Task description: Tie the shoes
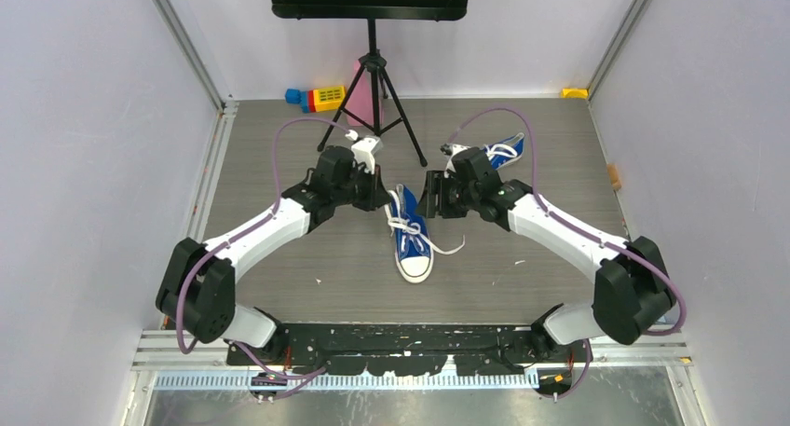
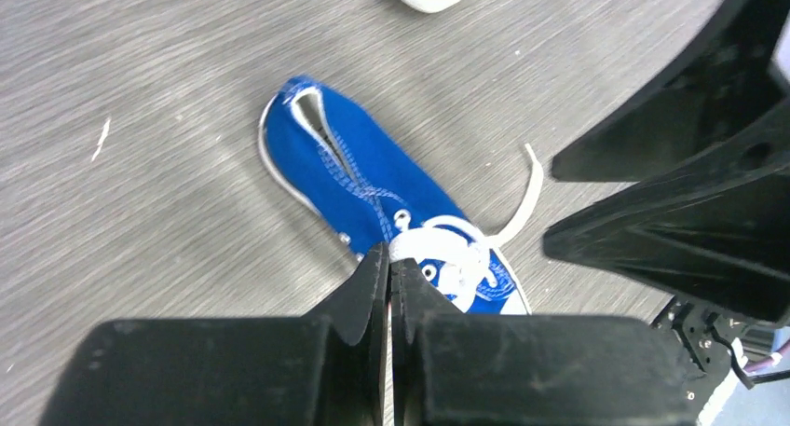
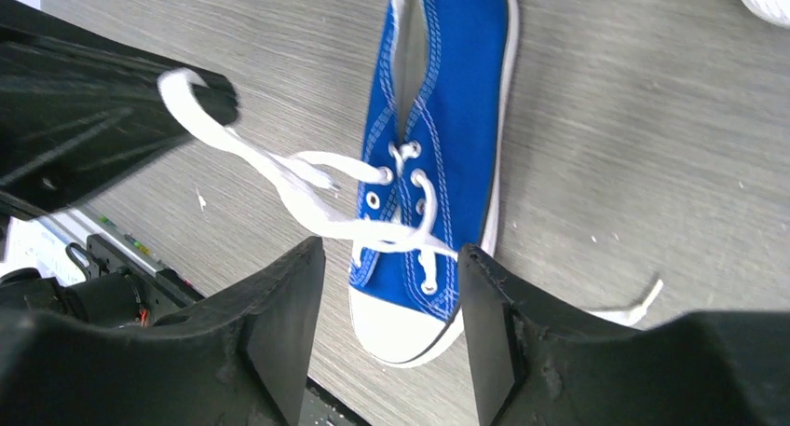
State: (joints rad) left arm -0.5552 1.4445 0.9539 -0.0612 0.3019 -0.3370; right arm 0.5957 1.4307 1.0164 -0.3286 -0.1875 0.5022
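Grey table (image 1: 279,258); right arm (image 1: 559,226) half-hides far shoe (image 1: 508,149); left pincer (image 2: 388,258) pinches lace (image 3: 279,179).

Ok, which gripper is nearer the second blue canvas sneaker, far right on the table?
Right. The right gripper, open, sits a little left of the second sneaker; the left gripper is farther left, past the middle sneaker's heel, pinching its white lace.

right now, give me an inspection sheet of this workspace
surface: grey wood-grain table, a few white specks
job's things: centre sneaker untied, laces loose; second sneaker partly hidden behind the right arm
clutter: toy blocks and yellow piece at the far edge
grippers: left gripper shut on a lace; right gripper open above the centre sneaker
cables: purple cables loop over both arms
surroundings: tripod, pale walls
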